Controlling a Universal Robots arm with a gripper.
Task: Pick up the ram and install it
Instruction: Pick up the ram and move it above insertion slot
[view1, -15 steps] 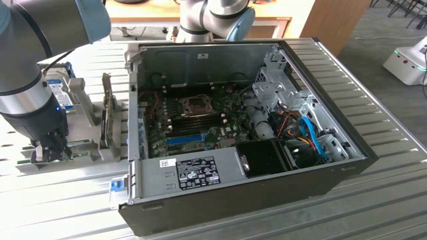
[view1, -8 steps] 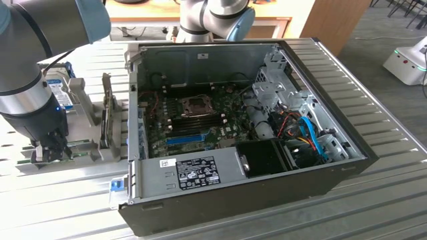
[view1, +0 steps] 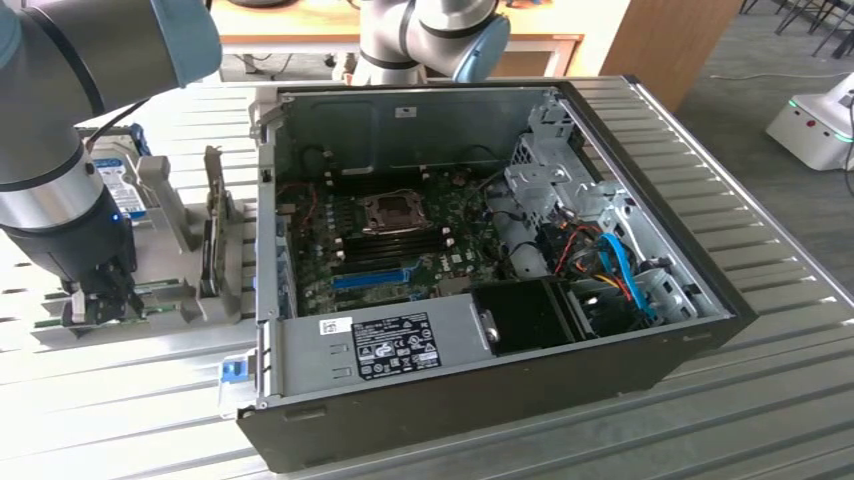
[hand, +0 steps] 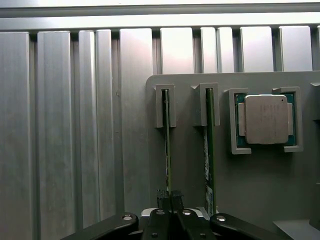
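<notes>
The hand pinches the thin green ram; ribbed metal table beneath.

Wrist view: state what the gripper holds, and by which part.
The gripper is shut on the ram, the stick farther from the processor in the grey holder, pinching its two faces near the middle of its length.

Bright, even light; glare whitens a strip of the ribbed table, the computer case is shaded inside, and the ram looks dim.
</notes>
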